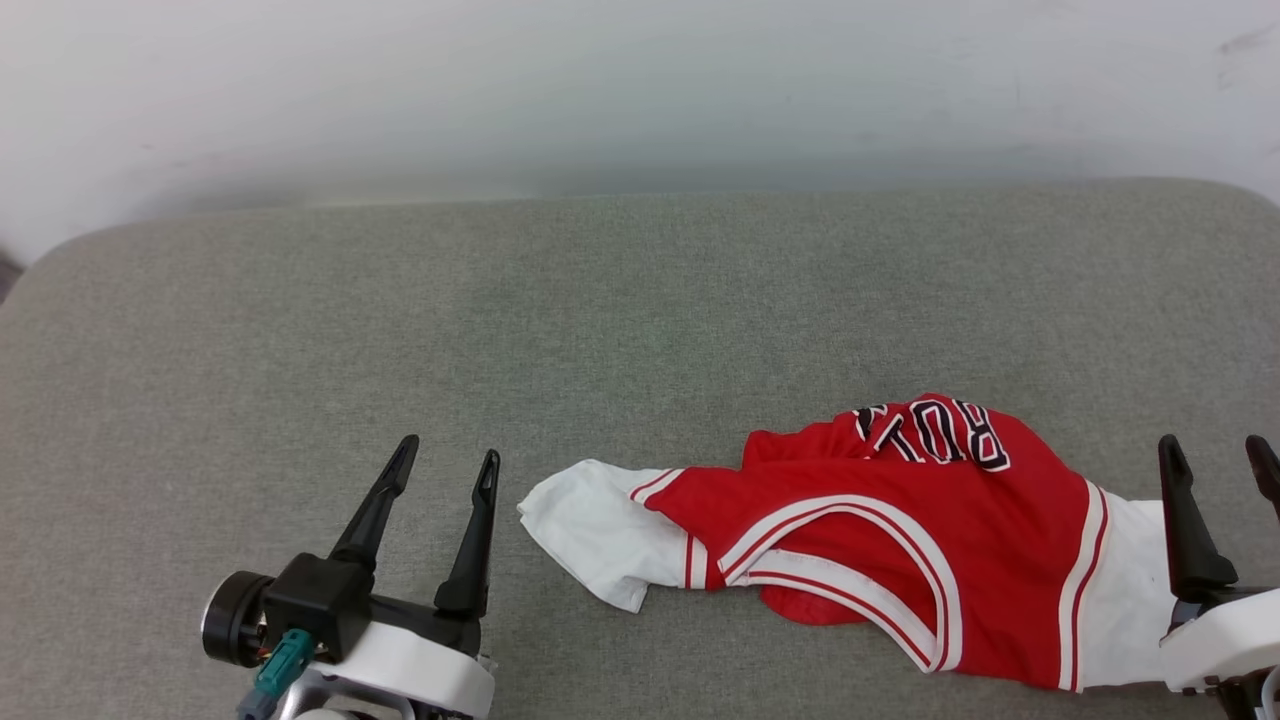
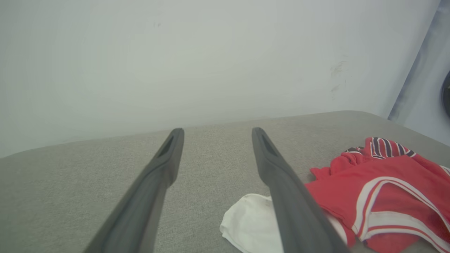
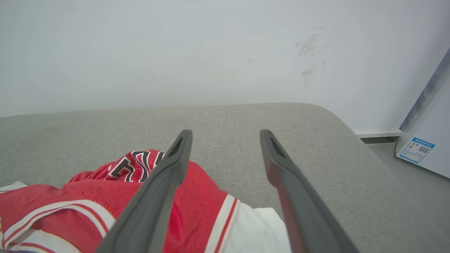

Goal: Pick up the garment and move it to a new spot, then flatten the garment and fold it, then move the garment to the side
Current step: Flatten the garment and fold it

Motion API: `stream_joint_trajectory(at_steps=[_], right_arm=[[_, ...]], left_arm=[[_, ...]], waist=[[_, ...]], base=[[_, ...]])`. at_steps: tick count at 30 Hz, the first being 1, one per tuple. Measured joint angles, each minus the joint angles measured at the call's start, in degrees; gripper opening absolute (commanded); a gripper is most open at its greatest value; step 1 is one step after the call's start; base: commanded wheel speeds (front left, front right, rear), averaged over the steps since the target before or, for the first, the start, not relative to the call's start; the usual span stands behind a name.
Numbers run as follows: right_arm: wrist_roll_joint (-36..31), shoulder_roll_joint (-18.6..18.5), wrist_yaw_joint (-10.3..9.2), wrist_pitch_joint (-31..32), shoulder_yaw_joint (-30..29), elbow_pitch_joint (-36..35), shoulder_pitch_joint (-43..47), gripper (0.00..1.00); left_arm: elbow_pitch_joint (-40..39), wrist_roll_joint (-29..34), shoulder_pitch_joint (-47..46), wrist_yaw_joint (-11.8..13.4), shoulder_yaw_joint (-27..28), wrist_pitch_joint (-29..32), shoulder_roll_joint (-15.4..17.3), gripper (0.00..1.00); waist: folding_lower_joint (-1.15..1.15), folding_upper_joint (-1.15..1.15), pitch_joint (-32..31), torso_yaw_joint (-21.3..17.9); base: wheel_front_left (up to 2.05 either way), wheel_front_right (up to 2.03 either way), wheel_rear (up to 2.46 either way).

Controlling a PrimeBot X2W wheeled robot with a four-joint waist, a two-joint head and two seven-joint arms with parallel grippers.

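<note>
loosely crumpled garment (image 1: 880,540) on grey cushion (image 1: 600,330), wall (image 1: 600,90) behind, left jaws, right jaws spread (both empty)

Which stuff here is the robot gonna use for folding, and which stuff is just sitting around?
For the job: the red and white garment; the left gripper and the right gripper, both open and empty; the grey padded surface under the garment.

Just around: the white wall; the white box with a label sticker.
</note>
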Motion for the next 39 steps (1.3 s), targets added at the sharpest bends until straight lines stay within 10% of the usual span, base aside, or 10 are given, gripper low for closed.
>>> stream_joint_trajectory(at_steps=[7, 20, 34, 35, 37, 39], right_arm=[[-0.6, 2.3, 0.0, -0.4, 0.1, -1.6, 0.7, 1.0], [-1.3, 2.5, -0.01, 0.5, 1.1, -2.6, -0.6, 1.0], [-1.9, 3.3, -0.01, -2.0, 2.3, 0.8, -3.0, 1.0], [-2.0, 3.3, -0.01, -2.0, 2.3, 1.0, -3.1, 1.0], [-2.3, 3.3, -0.01, -2.2, 2.3, 1.4, -3.4, 1.0], [-2.3, 3.3, -0.01, -2.3, 2.3, 1.6, -3.8, 1.0]], left_arm=[[3.3, -4.5, -2.3, 0.0, -5.6, 6.6, 4.4, 1.0], [1.1, -11.4, -13.5, 0.1, -8.4, 50.7, 11.8, 1.0], [2.4, -12.3, -16.8, 0.3, -10.0, 58.7, 15.8, 1.0], [2.3, -12.8, -17.0, 0.3, -10.5, 59.3, 16.0, 0.94], [2.0, -13.3, -17.4, 0.3, -11.7, 60.2, 16.7, 0.0], [1.9, -14.2, -17.7, 0.4, -13.0, 60.9, 17.2, 0.0]], waist=[[0.0, 0.0, 2.2, -0.8], [0.0, 0.0, 8.1, -3.7], [0.0, 0.0, 14.3, -6.9], [0.0, 0.0, 14.5, -7.0], [0.0, 0.0, 14.7, -7.1], [0.0, 0.0, 14.8, -7.2]], base=[[0.0, 0.0, 0.0], [0.0, 0.0, 0.0], [0.0, 0.0, 0.0], [0.0, 0.0, 0.0], [0.0, 0.0, 0.0], [0.0, 0.0, 0.0]])
